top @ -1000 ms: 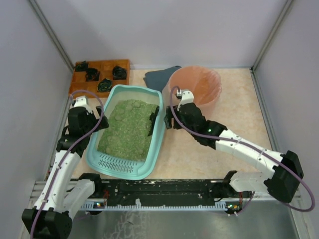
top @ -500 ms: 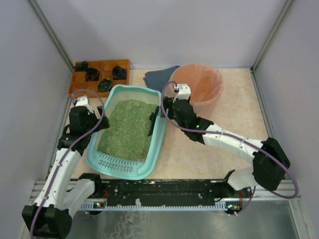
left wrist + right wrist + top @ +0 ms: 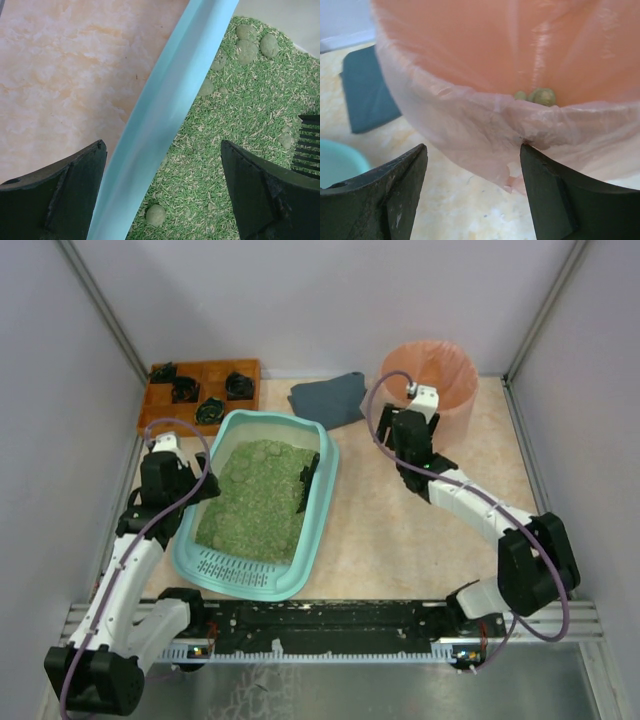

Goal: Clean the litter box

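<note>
The light teal litter box [image 3: 322,502] lies left of centre, holding green litter [image 3: 255,495] with several round clumps [image 3: 156,215]. A black scoop [image 3: 308,480] stands in the litter by the right wall, and its tines show in the left wrist view [image 3: 307,145]. My left gripper [image 3: 188,490] is open and straddles the box's left rim [image 3: 170,115], one finger outside, one over the litter. My right gripper [image 3: 398,420] is open and empty at the near-left side of the pink-bagged bin [image 3: 430,380]. Its right fingertip [image 3: 527,150] touches the bag's edge.
Green clumps [image 3: 537,95] lie inside the bin. A dark blue cloth [image 3: 328,398] lies behind the box, and it also shows in the right wrist view [image 3: 365,90]. A brown wooden tray [image 3: 205,390] with black pieces sits at the far left. Grey walls enclose the table.
My right gripper moved right, away from the box's right rim, to the bin. The bin shifted right and farther back. The left arm and the scoop stayed put.
</note>
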### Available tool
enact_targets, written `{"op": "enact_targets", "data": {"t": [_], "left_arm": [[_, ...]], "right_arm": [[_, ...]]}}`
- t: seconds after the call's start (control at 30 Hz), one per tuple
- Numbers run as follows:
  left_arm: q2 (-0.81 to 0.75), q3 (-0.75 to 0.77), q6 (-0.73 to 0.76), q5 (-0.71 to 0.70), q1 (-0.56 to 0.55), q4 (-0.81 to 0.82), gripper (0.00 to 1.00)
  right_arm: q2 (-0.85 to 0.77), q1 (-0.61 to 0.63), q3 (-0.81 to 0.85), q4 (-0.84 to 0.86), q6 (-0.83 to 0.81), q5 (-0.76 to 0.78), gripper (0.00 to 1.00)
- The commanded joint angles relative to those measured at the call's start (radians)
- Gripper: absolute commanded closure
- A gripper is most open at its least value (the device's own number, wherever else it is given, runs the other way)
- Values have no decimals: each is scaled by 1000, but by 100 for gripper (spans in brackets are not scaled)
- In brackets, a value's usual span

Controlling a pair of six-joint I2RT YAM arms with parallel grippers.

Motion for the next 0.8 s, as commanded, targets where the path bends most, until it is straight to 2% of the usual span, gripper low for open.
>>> {"op": "enact_targets", "data": {"t": [0.0,0.13,0.37,0.6,0.7,0.77], "left_arm": [[9,44,-22,-58,10,-16,0],[26,50,-32,-59,52,-28,0],[112,65,-3,56,76,-40,2],[168,96,22,377,65,-40,15],[179,105,7,396,8,-64,16],[179,106,-13,369,-67,-82,16]], "right_arm": [[-65,-82,13,-2,-29,-40,25],[-169,-83,-11,-29,-71,-238,25],[-354,-84,-54,-189,-26,-560,25],[-542,-83,-114,-309,48,-638,25],[-606,-84,-139,-350,74,-645,25],[-656,-83,-154,-385,88,-643,25]]}}
